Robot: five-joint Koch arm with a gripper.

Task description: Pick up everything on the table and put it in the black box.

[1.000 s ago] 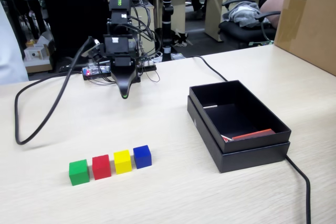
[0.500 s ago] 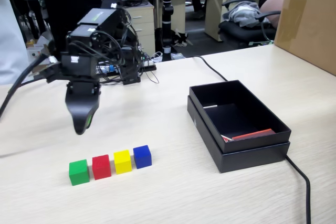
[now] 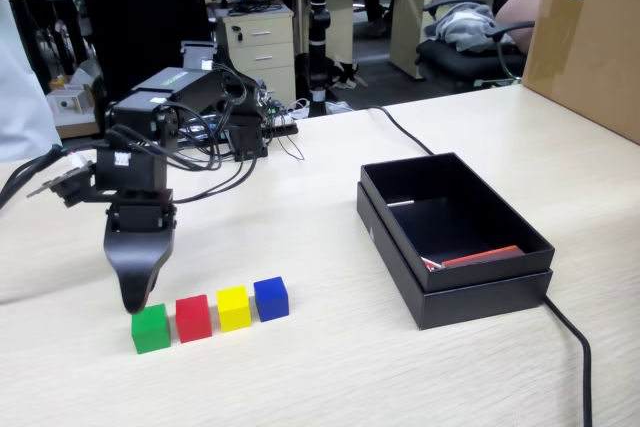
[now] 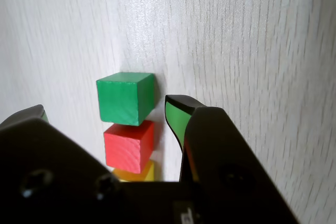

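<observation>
Just above the green cube [image 4: 125, 98], the claw [image 4: 105, 109] hangs spread, its tips either side of the cube row on the surface [image 3: 300, 367].

A big brown cardboard carton [image 3: 585, 37] fills the upper right of the frame in the fixed view, with a white label near its top. A thick black cable [image 3: 572, 342] runs off the lower right corner, and another black cable [image 3: 400, 130] curves across the upper middle. Behind, at the upper middle, a black pole [image 3: 318, 22] stands upright. Right of it an office chair [image 3: 470, 47] carries a heap of grey cloth. A small drawer cabinet [image 3: 258, 42] sits at the upper left centre, under a far desk. At the far left edge a person in a white shirt [image 3: 20, 87] is partly in view
</observation>
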